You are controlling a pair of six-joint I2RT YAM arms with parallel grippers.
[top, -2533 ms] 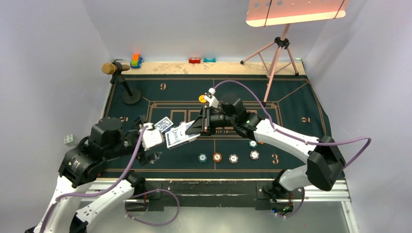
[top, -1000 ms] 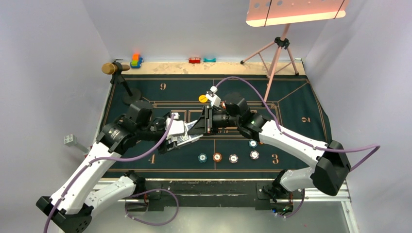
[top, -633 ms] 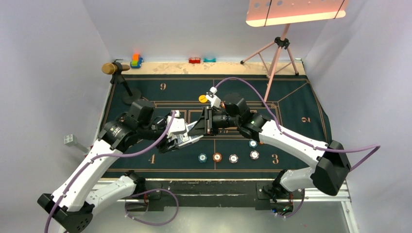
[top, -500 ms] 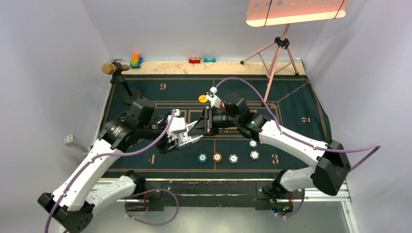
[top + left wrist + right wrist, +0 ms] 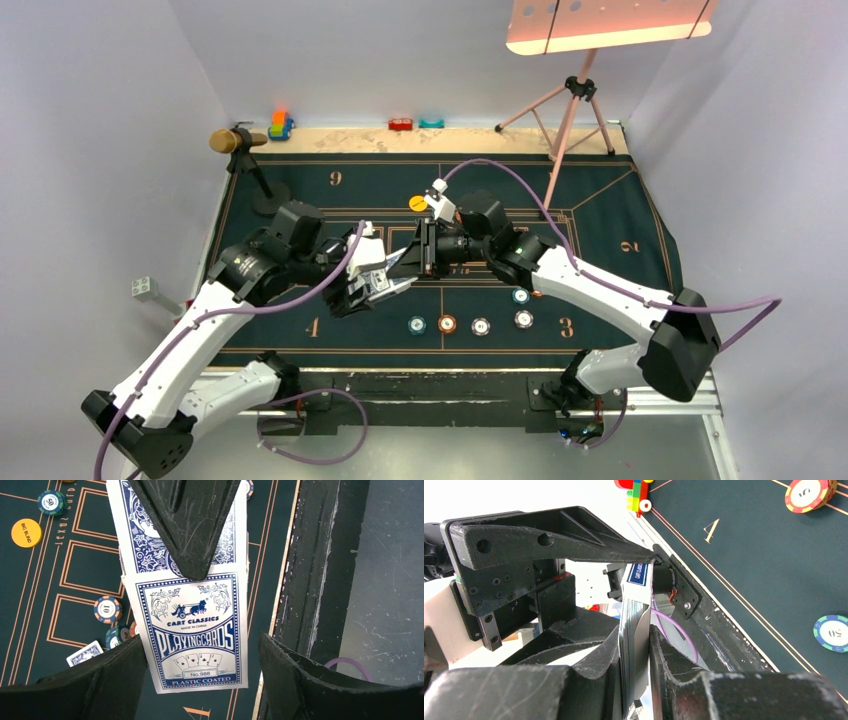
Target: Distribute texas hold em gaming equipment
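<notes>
Card deck, right claw clamped, left claw parted

Robotics lab, closed test booth: plain pale walls on three sides, two white-and-black arms bolted to an aluminium rail at the near edge, purple cables looping off them. A pink tripod carries a lit panel at the rear; rear left stands what looks like a microphone, though it is small in the top view. The dark green mat (with chips and a playing-card pack) reads as staged props on a bench.
</notes>
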